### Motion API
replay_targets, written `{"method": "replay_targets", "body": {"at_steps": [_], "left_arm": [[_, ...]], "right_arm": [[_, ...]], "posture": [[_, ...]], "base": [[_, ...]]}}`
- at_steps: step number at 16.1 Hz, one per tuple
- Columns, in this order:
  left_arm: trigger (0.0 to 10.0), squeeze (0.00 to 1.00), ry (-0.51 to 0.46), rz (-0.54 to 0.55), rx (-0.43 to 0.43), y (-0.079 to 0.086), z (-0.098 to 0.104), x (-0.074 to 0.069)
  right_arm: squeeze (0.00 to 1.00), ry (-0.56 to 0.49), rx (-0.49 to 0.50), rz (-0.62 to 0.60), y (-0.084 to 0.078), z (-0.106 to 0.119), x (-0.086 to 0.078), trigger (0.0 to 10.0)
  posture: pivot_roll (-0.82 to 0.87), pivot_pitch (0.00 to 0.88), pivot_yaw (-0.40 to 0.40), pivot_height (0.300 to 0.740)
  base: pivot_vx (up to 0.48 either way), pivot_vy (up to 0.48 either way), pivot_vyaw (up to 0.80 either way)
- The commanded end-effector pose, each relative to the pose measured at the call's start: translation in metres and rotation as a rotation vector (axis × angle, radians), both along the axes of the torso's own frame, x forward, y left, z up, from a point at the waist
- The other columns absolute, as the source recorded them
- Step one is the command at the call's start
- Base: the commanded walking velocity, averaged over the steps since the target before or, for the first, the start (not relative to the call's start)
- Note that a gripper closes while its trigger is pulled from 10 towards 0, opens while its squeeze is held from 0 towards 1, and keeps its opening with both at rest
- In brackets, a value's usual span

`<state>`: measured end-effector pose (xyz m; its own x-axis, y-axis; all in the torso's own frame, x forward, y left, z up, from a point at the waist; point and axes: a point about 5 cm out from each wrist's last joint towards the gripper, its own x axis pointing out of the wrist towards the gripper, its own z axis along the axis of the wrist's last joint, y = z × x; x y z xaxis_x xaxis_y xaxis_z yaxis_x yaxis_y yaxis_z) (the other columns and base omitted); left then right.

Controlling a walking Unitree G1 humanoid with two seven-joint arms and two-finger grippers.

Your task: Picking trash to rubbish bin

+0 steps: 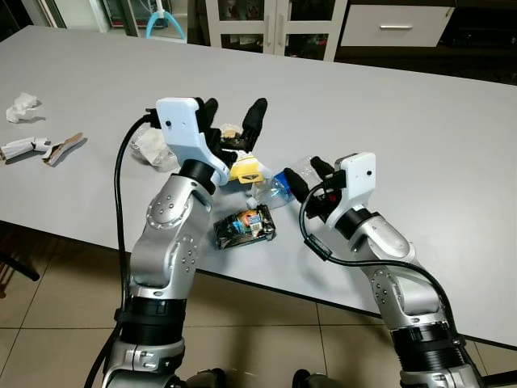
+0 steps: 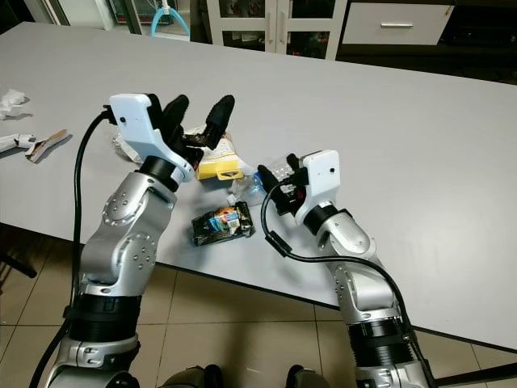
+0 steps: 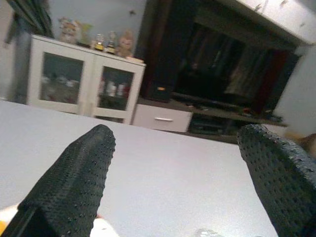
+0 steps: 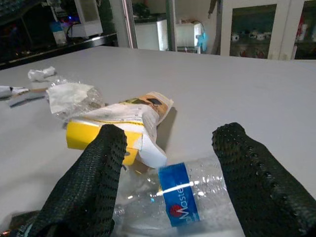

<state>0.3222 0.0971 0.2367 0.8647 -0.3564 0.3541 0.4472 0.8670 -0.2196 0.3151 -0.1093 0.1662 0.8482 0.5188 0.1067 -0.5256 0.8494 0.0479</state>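
- Right gripper (image 4: 168, 182): wide, raised above bottle (image 4: 190, 197) on counter (image 1: 420, 137).
- Left gripper (image 1: 234, 121): wide, raised above yellow box (image 1: 245, 170), holding nothing.
- Wrapper (image 1: 245, 226), paper scraps (image 1: 23, 107) uncollected; task barely begun.

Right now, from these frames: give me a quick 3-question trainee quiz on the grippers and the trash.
1. True or false: the right gripper is open, its fingers either side of the plastic bottle.
2. What colour is the bottle's label?
3. The left gripper is: A) shut on the yellow box; B) open, raised above the trash pile; C) resting on the dark snack packet.

Key: 1 false; 2 blue; 3 B.
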Motion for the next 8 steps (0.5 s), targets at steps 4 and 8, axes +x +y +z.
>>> {"method": "replay_targets", "body": {"at_steps": [4,8], "left_arm": [[10.0,0.00,0.004,-0.239,-0.422,0.022,0.029,-0.022],[10.0,0.00,0.019,-0.109,-0.871,0.070,0.029,-0.030]], "right_arm": [[0.00,0.005,-0.008,0.075,0.004,0.000,-0.007,10.0],[0.00,0.015,-0.007,0.091,0.008,-0.003,-0.008,10.0]], "posture": [[-0.06,0.151,0.025,0.740],[-0.05,0.153,0.034,0.740]], "base": [[0.000,0.000,0.00],[0.000,0.000,0.00]]}}
